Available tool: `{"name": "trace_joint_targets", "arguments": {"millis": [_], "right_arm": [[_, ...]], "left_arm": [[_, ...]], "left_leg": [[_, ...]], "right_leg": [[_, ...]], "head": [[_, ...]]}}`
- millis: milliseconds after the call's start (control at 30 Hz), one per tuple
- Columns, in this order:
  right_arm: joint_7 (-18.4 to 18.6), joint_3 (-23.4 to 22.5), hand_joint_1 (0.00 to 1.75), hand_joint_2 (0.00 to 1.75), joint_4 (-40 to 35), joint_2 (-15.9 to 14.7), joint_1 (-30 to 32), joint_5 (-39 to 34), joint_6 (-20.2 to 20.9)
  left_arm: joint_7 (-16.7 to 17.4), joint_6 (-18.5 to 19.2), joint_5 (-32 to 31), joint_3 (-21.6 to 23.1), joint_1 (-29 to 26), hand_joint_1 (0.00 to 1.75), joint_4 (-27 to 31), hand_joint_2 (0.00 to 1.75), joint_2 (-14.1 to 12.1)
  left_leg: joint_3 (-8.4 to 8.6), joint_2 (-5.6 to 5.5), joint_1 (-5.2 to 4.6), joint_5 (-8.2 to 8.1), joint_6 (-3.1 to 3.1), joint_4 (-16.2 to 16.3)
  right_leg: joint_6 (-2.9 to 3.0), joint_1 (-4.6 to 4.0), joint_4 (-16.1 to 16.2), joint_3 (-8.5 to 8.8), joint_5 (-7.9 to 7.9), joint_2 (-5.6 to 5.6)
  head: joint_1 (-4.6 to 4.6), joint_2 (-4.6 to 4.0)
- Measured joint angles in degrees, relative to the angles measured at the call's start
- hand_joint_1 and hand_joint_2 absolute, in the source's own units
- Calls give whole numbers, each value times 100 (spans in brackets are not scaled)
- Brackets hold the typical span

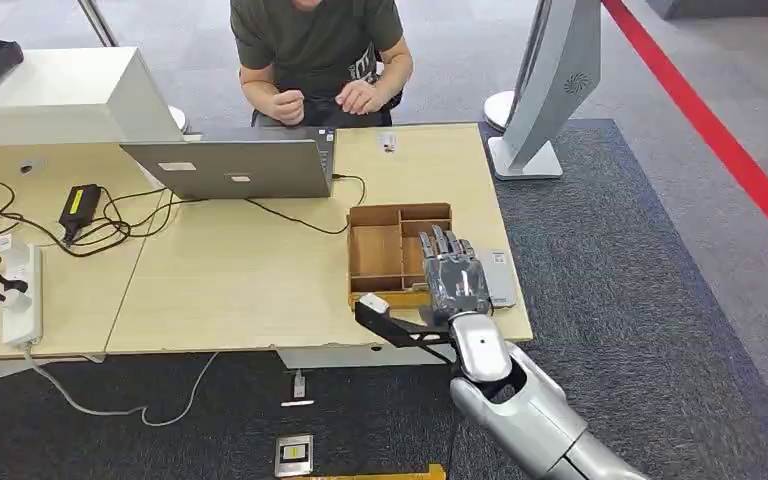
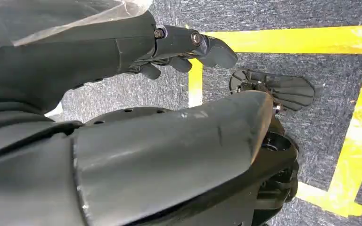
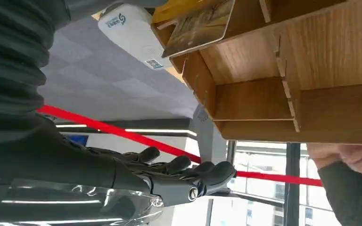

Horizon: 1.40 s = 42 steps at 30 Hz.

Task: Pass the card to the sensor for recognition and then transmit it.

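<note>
Our right robot hand [image 1: 454, 280] hovers over the wooden tray [image 1: 375, 250] near the desk [image 1: 240, 290] edge, fingers stretched out flat and grasping nothing. From the right wrist we see the card [image 3: 200, 26] leaning tilted in one tray compartment, just beside the white sensor [image 3: 129, 30], apart from the fingers [image 3: 179, 165]. Our left robot hand [image 2: 184, 49] hangs over the floor with fingers stretched out open, holding nothing.

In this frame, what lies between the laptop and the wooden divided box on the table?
In the head view, a black cable trails across bare tabletop from the laptop toward the wooden box; nothing else lies on that stretch.
</note>
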<state>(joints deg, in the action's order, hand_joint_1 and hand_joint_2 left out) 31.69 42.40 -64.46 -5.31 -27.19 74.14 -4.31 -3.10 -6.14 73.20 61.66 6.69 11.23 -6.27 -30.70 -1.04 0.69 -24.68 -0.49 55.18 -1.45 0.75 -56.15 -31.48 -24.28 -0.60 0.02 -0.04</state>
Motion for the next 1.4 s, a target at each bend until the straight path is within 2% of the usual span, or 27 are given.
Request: {"name": "trace_joint_targets", "arguments": {"millis": [600,900,1400], "right_arm": [[-265,2,0,175,723,282,-220,249,-179],[-219,-9,0,175,898,269,-238,258,-155],[-92,-100,0,175,820,112,-251,319,181]], "left_arm": [[2,-142,135,-7,0,0,0,0,20],[2,-92,107,-7,-2,0,0,0,26],[114,-124,85,-7,-5,0,0,0,26]], "left_leg": [[0,0,0,0,0,0],[1,0,0,0,0,1],[2,1,-1,0,0,1]], "right_leg": [[0,0,0,0,0,0],[0,0,0,0,0,0],[0,1,1,0,0,0]], "head": [[0,0],[0,0],[0,0]]}}
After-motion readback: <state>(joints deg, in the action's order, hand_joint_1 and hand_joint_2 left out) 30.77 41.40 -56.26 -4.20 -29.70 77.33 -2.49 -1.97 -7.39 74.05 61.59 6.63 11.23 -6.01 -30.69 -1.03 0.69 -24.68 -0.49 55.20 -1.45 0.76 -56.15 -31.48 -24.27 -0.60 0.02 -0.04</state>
